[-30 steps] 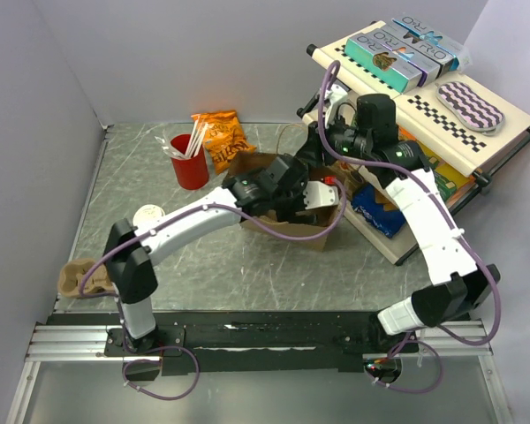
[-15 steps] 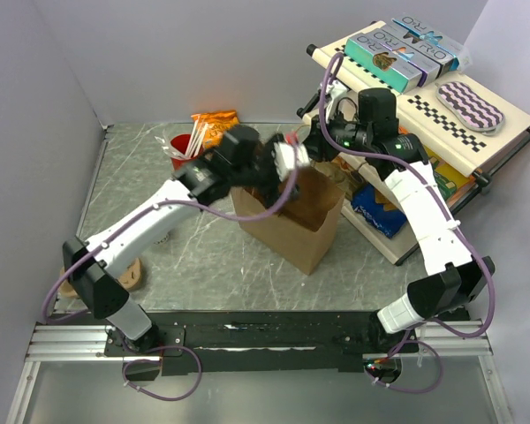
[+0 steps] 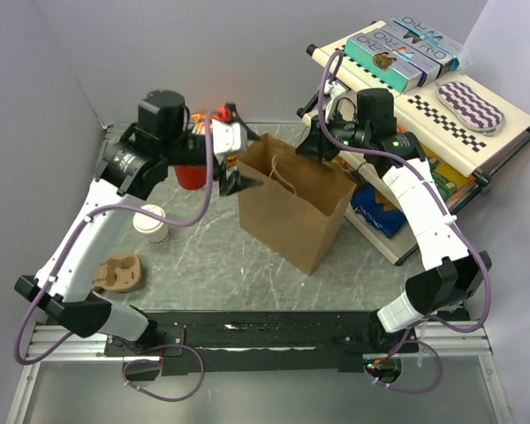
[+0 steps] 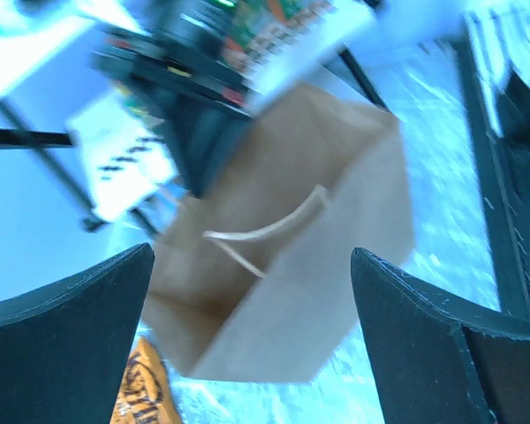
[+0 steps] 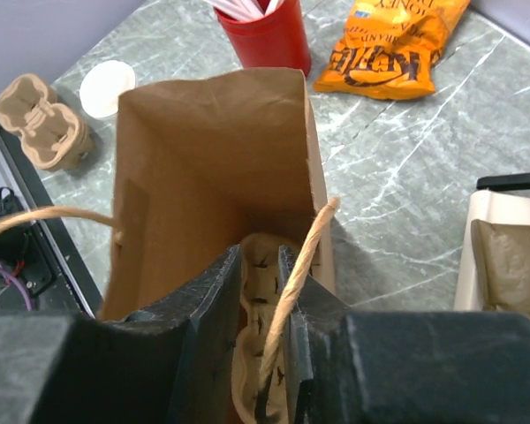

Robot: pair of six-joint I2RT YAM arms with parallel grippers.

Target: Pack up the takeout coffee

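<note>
The takeout coffee (image 3: 150, 222), a small white lidded cup, stands on the table left of the brown paper bag (image 3: 293, 205); in the right wrist view its lid (image 5: 108, 87) shows beyond the bag (image 5: 203, 150). The bag stands upright with its mouth open. My right gripper (image 3: 321, 147) is shut on the bag's far right rim, and in its own view the right gripper (image 5: 261, 253) has the twine handle (image 5: 306, 262) lying over one finger. My left gripper (image 3: 238, 148) hangs open beside the bag's upper left corner, holding nothing. From the left gripper (image 4: 252, 252) the bag (image 4: 336, 194) lies ahead.
A red cup (image 3: 191, 174) with white sticks and an orange snack packet (image 5: 397, 42) sit at the back. The pulp cup carrier (image 3: 119, 272) rests near the front left. A rack of boxes (image 3: 406, 53) stands right of the bag.
The bag went from slumped to upright. My left gripper came out of it and swung up and left. The right jaws closed on the rim.
</note>
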